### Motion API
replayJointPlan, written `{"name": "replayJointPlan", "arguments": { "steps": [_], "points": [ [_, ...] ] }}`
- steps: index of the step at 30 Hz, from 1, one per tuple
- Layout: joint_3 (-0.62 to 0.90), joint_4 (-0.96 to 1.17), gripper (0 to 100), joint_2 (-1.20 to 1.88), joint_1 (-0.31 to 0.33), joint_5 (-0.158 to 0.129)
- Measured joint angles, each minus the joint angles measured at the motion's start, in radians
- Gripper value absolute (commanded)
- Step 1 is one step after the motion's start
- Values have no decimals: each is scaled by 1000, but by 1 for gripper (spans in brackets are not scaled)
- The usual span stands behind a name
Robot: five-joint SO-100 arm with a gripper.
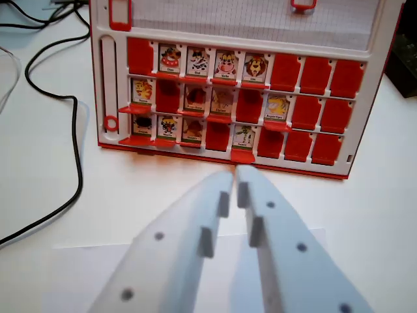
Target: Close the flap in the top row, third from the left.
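Observation:
A red and white flap board (365,78) lies on the white table, with three rows of cells. In the top row the leftmost cell (140,55) shows plain red. Right of it stand four cells with animal pictures (170,60), (197,60), (225,63), (255,66), and the rest of the row is red. The third cell from the wrist view's left shows a black-and-white animal. My gripper (234,175) is two white fingers rising from the bottom edge. Its tips nearly touch, hold nothing, and hover just in front of the board's near edge, below the bottom row.
Black cables (77,140) loop over the table at the wrist view's left. A white sheet of paper (85,274) lies under the gripper. A dark object (405,65) sits at the right edge. A red slider (109,122) sits on the board's left rail.

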Motion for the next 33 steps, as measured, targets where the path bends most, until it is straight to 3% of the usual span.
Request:
{"name": "replayJointPlan", "arguments": {
  "steps": [15, 24, 33],
  "points": [
    [94, -328, 0, -342, -100, 37],
    [94, -457, 0, -554, -103, 55],
    [95, -578, 0, -756, -67, 55]
  ]
}}
